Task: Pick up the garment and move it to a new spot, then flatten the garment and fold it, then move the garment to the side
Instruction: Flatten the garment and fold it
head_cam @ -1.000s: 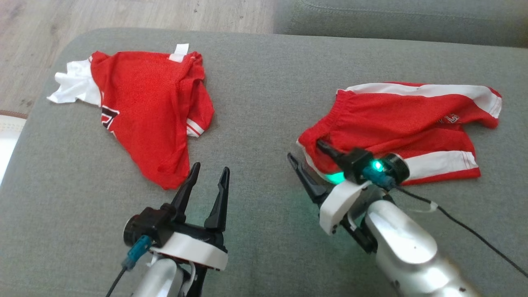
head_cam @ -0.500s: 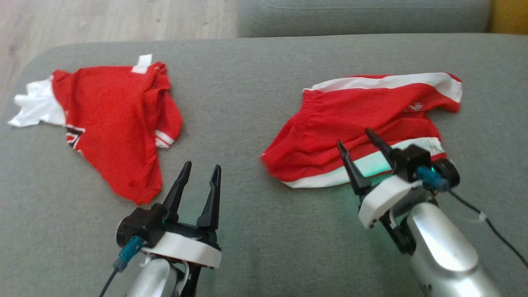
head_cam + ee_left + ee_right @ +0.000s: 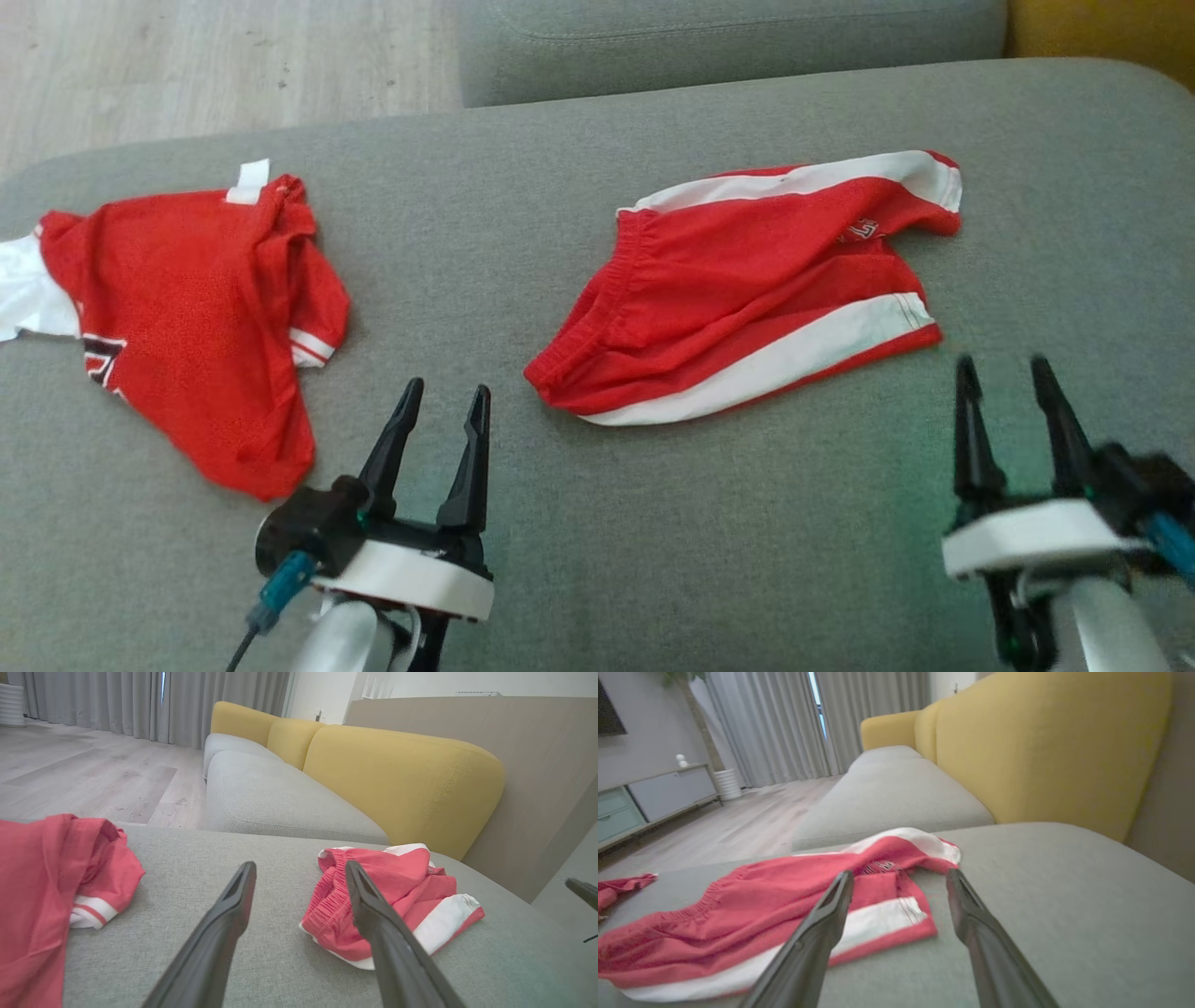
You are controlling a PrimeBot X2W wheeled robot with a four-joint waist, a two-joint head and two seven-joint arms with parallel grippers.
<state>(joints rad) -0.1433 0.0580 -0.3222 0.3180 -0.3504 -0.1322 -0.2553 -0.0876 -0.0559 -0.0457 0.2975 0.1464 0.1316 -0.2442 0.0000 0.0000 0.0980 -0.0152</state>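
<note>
Red mesh shorts with white side stripes point(image 3: 747, 289): lying rumpled on the grey fabric sofa cushion point(image 3: 597, 523), right of centre. Right end effector point(image 3: 1001, 362): open and empty, hovering near the shorts' striped hem, not touching. Left end effector point(image 3: 446, 390): open, empty, between the shorts and a red-and-white mesh jersey point(image 3: 187, 308).

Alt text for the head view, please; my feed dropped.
Red shorts with white stripes lie rumpled on a grey sofa cushion, a red shirt to their left. The left gripper and right gripper, both open, hover nearer the camera, touching neither.
</note>
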